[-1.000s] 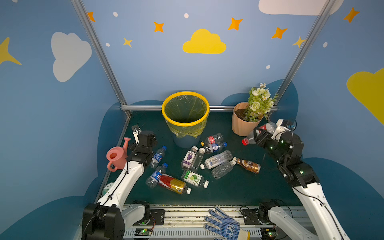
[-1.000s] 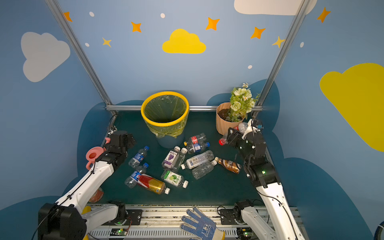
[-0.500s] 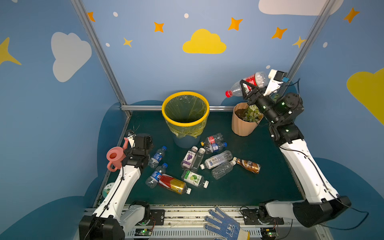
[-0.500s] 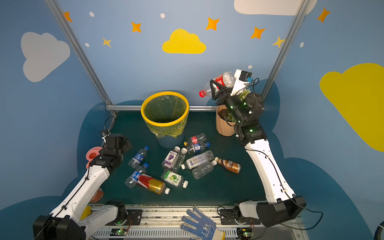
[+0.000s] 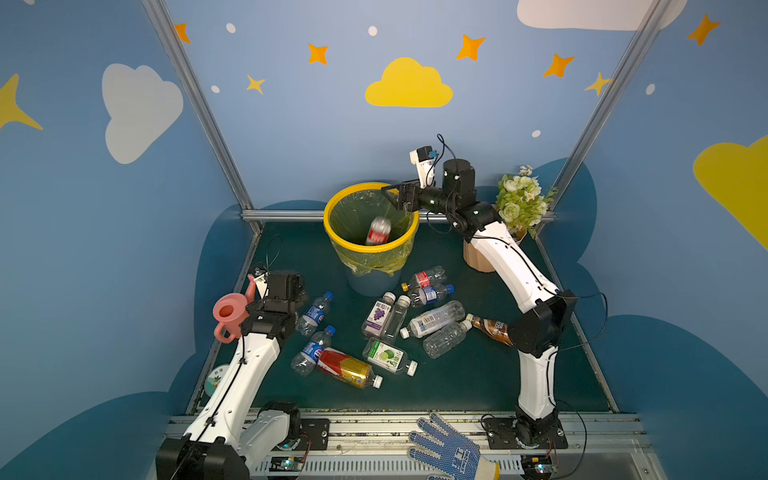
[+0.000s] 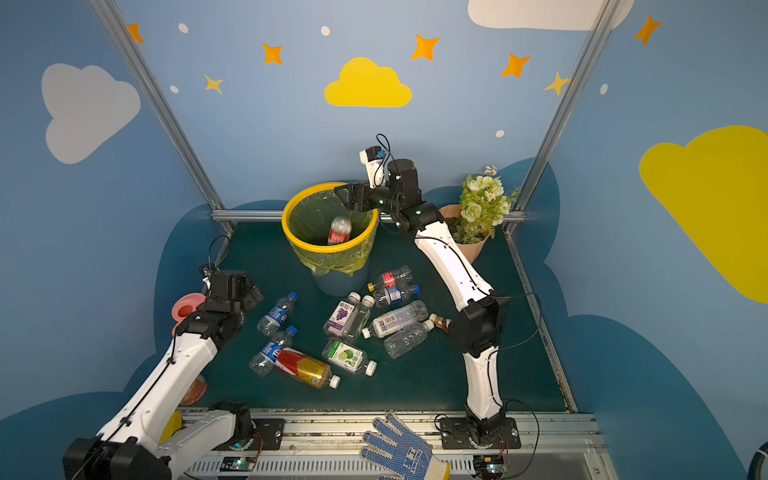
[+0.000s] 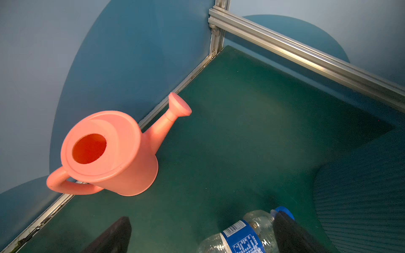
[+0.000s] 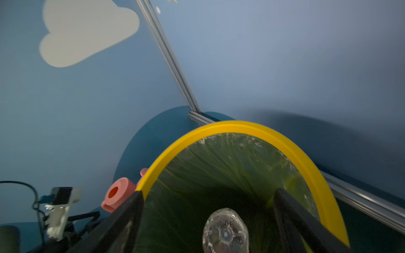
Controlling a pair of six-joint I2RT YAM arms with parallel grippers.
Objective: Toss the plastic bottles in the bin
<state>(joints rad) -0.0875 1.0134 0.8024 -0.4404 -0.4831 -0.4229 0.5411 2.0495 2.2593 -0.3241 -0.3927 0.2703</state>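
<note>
Red-label bottle (image 5: 378, 231) | dropped into bin (image 5: 370, 284) | right jaws now apart

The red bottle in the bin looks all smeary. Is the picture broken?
No: in both top views the red-label bottle is smeared, probably from moving; the right wrist view is blurry all over, the bin rim included; the left wrist view shows the watering can crisply.

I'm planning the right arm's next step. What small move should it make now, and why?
Probably draw the right gripper back from the bin and toward the bottles on the mat: its jaws stand open, and the red-labelled bottle is inside the bin, clear of it.
</note>
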